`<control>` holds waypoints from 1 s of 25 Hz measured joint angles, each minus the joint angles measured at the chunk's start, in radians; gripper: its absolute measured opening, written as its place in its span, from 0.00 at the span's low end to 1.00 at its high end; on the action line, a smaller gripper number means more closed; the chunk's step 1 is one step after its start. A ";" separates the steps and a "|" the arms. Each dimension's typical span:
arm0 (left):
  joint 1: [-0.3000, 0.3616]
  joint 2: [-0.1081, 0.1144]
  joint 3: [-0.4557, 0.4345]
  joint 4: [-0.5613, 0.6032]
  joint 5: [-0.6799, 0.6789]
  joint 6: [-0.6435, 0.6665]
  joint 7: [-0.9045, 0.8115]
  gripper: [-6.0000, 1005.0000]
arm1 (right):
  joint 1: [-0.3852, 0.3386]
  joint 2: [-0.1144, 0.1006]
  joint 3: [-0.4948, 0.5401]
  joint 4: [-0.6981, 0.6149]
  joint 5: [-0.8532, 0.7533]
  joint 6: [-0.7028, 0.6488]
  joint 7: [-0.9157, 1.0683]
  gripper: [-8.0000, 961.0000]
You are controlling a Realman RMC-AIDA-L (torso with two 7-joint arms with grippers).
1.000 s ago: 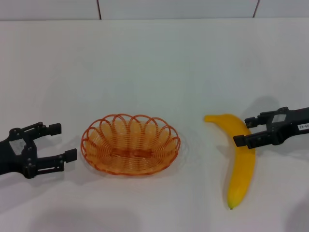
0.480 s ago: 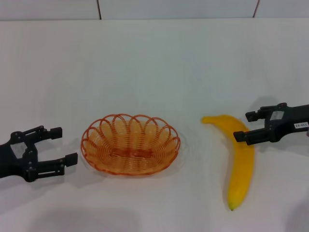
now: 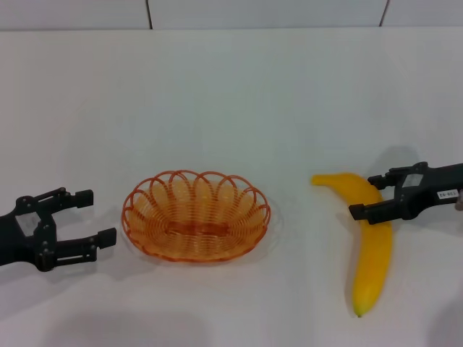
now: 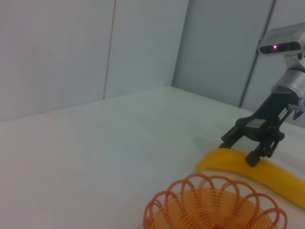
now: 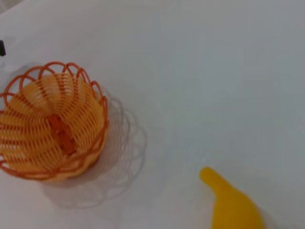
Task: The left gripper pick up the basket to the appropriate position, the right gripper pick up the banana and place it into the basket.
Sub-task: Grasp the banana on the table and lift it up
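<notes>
The white table [image 3: 231,101] took up nearly everything I could see, bare except for two things set toward its near edge.

The orange wire basket [image 3: 195,215] sat upright on the table a little left of the middle of that near edge, with nothing in it. It looked left there so each arm could come at it from its own side. In my judgement it had not been lifted or shifted to a better spot yet.

The banana [image 3: 370,238] lay flat on the table toward the near right corner, well apart from the basket. Its curved upper end pointed back toward the basket and its tip pointed at the near edge.

The right gripper [image 3: 371,195] had come in low from the right edge, and its two fingers were spread on either side of the banana's upper part. From the left wrist camera one finger seemed to touch the peel. They had not pinched it, so I took this for the lining-up just ahead of a grasp.

The left gripper [image 3: 94,216] hung low near the left edge, just beside the basket's rim but not touching it. Its fingers were spread wide and held nothing, and their tips pointed at the rim, as if ready for it.
</notes>
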 joint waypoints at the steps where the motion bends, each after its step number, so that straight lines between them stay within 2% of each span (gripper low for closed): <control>1: 0.000 0.000 0.000 0.000 0.000 0.000 0.000 0.89 | 0.000 0.000 0.000 0.000 0.000 -0.003 0.004 0.84; 14: 0.003 0.004 0.000 0.000 0.001 0.000 -0.001 0.89 | 0.003 -0.001 -0.070 -0.013 -0.001 0.005 0.085 0.81; 23: 0.005 0.004 0.000 0.000 0.001 0.000 -0.002 0.89 | 0.007 -0.002 -0.078 -0.016 -0.001 -0.013 0.107 0.79; 25: 0.005 0.004 0.000 0.000 0.001 0.000 -0.002 0.89 | 0.009 -0.003 -0.078 -0.021 0.000 -0.025 0.111 0.70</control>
